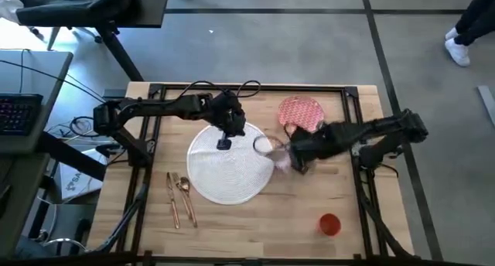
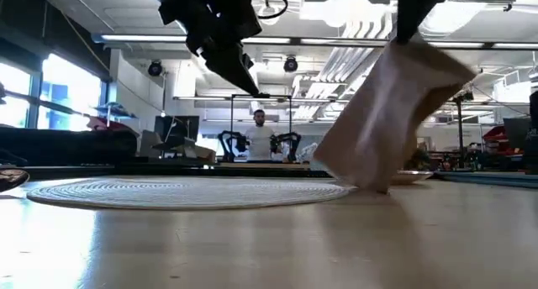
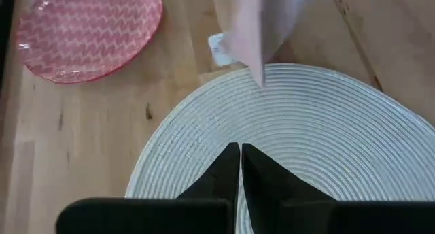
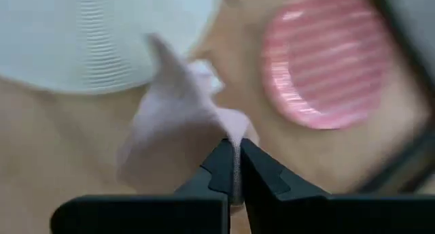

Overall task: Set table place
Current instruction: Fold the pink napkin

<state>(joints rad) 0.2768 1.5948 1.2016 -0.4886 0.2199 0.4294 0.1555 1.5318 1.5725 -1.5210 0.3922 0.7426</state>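
On the light wood table [image 1: 255, 239] lies a large white round placemat [image 1: 228, 169], flat and ribbed in rings. Above its far part my left gripper [image 1: 224, 142] hovers shut, clear of it in the low view [image 2: 244, 75]. At the placemat's right edge my right gripper [image 1: 291, 153] is shut on a pale pink cloth napkin [image 2: 391, 112]. The smaller pink patterned plate [image 1: 302, 111] sits at the far side. Gold cutlery [image 1: 179, 196] lies left of the white placemat. The small orange cup [image 1: 329, 223] stands near the front right. My right gripper pinches the napkin's upper edge [image 4: 234, 128] between its two fingers, coming from above. One layer or several, I cannot tell. The napkin hangs slack below the fingers, slanting toward the white placemat, and its lower end [image 2: 366, 184] reaches the tabletop.
A thin black frame [image 1: 255, 88] runs along the table's edges. Bare wood [image 1: 255, 219] lies along the near side between the cutlery and the cup. A person stands far off in the room behind the table [image 2: 259, 133].
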